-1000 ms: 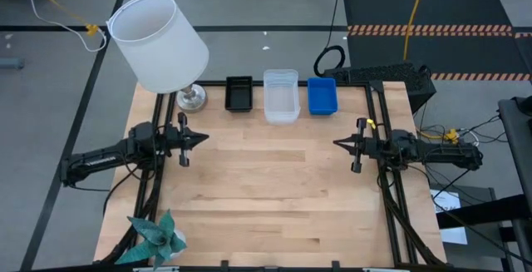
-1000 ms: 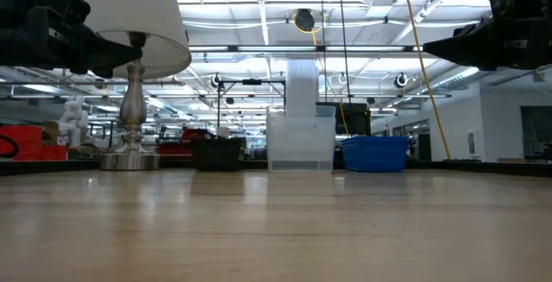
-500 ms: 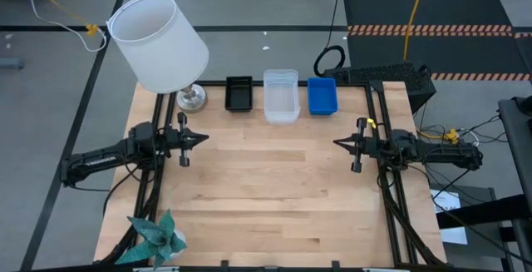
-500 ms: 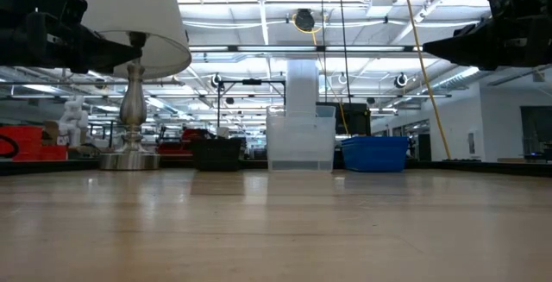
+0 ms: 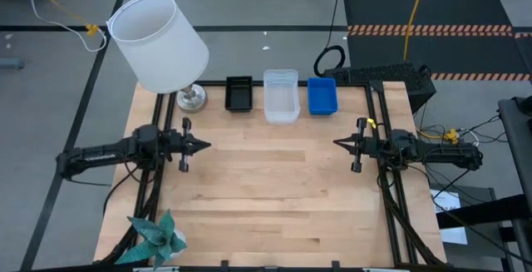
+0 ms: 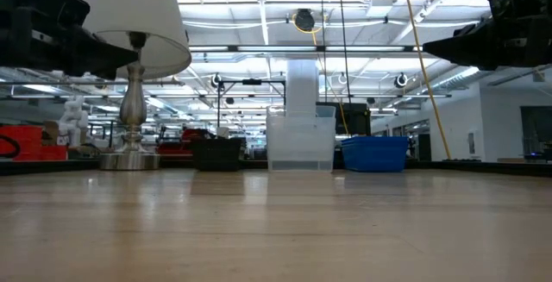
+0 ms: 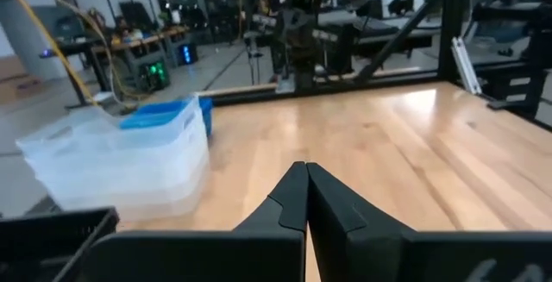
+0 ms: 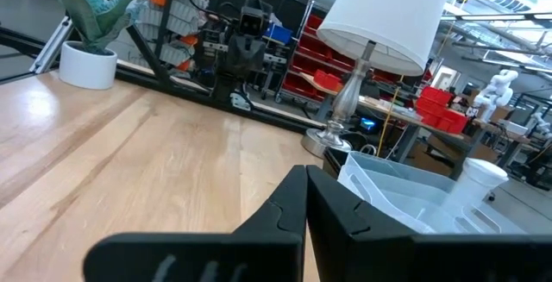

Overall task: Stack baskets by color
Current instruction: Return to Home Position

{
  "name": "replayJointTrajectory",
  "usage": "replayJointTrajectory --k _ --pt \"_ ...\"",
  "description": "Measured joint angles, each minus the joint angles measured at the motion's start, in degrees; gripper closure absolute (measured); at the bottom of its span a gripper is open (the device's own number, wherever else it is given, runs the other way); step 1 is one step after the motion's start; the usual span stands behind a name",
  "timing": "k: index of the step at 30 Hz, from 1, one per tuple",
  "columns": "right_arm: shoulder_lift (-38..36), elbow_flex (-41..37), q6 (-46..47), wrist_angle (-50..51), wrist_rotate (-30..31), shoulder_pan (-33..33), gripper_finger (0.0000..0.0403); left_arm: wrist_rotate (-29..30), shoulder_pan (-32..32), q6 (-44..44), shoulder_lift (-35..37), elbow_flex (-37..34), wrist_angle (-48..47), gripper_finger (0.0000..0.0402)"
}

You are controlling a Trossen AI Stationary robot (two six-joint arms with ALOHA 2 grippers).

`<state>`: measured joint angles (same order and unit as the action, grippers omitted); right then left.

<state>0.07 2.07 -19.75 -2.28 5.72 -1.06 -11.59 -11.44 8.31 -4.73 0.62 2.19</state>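
Observation:
Three stacks of baskets stand in a row at the table's far edge, each resting on its base: black (image 5: 238, 93), clear (image 5: 281, 96) and blue (image 5: 322, 96). In the low view they show as black (image 6: 216, 154), clear (image 6: 300, 140) and blue (image 6: 374, 153). My left gripper (image 5: 206, 145) is shut and points level over the left part of the table, nothing between its fingers (image 7: 306, 170). My right gripper (image 5: 337, 144) is shut too and points level over the right part (image 8: 306, 172), facing the left one. Both hang clear of the table and the baskets.
A lamp with a big white shade (image 5: 158, 43) stands at the far left corner on its metal foot (image 5: 192, 97), left of the black baskets. A teal plant in a white pot (image 5: 155, 237) sits at the near left corner. Bare wood (image 5: 274, 180) lies between the grippers.
My left arm has swung a little, carrying its gripper tip slightly toward the table's near edge. The right arm and the baskets have kept still.

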Motion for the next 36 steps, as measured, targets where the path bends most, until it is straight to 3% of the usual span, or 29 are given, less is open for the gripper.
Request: replayJointTrajectory --k 12,19,23,36 --pt "-0.01 0.0 0.0 -0.01 0.07 0.0 0.0403 3.25 8.72 -1.15 -0.45 -0.07 3.2 0.04" --pt "0.01 0.0 0.0 -0.02 0.09 0.0 0.0403 9.91 13.62 1.67 2.38 -0.07 0.9 0.0401" --pt "-0.01 0.02 -0.02 -0.02 0.1 0.0 0.0403 13.42 14.56 3.56 4.62 -0.07 -0.38 0.0401" --pt "0.01 0.0 0.0 -0.02 0.13 0.0 0.0403 13.16 13.32 6.17 4.59 -0.04 -0.45 0.04"
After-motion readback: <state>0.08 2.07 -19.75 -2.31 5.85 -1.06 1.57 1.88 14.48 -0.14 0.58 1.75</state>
